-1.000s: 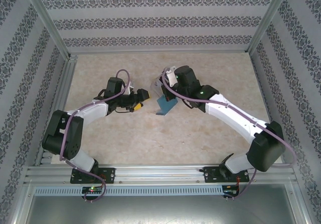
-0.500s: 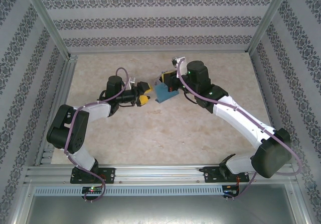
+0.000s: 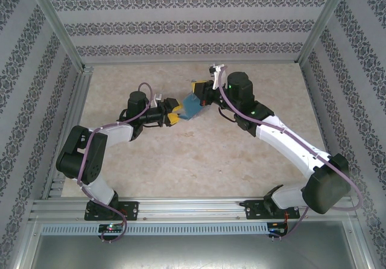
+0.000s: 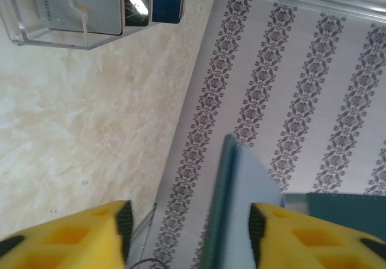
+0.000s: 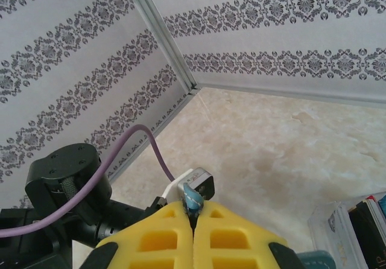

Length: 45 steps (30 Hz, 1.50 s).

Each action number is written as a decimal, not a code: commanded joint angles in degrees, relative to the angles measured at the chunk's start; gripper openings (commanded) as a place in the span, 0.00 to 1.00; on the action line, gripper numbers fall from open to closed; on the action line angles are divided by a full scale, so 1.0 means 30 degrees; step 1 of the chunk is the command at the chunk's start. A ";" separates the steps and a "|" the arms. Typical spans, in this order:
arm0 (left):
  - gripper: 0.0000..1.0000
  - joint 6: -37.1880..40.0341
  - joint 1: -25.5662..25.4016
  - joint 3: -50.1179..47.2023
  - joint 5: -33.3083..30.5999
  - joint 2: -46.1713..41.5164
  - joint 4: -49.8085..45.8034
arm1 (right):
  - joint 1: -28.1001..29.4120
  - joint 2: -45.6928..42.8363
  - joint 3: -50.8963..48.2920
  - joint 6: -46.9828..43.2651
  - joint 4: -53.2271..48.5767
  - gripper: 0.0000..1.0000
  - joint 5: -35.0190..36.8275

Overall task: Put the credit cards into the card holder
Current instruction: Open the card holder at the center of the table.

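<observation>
my right claw [image 5: 193, 218], clenched on a thin teal edge of the holder [image 3: 192, 105], holds it in the air between the two arms, above the table [image 4: 72, 130]. my left claw [image 4: 190, 222] is released, its yellow fingers [image 4: 66, 236] straddling the holder's free edge, one on each side. whether the nearer pad already touches the cover i cannot tell. beyond them the cards [image 4: 78, 3] sit in a clear box [image 4: 48, 42] on the table, well apart from the holder, none of them in a slot yet.

as i read it, the step in hand is a handover, so that the holder passes from my right claw to my left. to do it well, i should keep the right claw firm and quiet while the left closes slowly. the left should take one flap only, since pinching both would hold the holder shut. the holder looks soft and will likely bend under the pads, so i should bite well onto the flap, not just its rim, and let go with the right only once the grip is sure. then i should part the claws gently, with the slots turned toward the box.
</observation>
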 commanded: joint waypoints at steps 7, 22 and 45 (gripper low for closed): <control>0.45 -0.0067 -0.0072 0.0451 -0.0089 -0.1175 -0.0596 | -0.0144 -0.0128 -0.0573 0.0732 0.1620 0.00 -0.0276; 0.32 -0.1603 -0.0071 0.0460 0.0175 -0.0633 0.0713 | -0.0036 0.0216 -0.0735 0.0994 0.2079 0.00 -0.0190; 0.61 -0.0392 -0.0090 0.0660 0.1112 0.0289 -0.1492 | -0.0070 0.1036 0.0252 0.0944 0.2636 0.00 -0.0083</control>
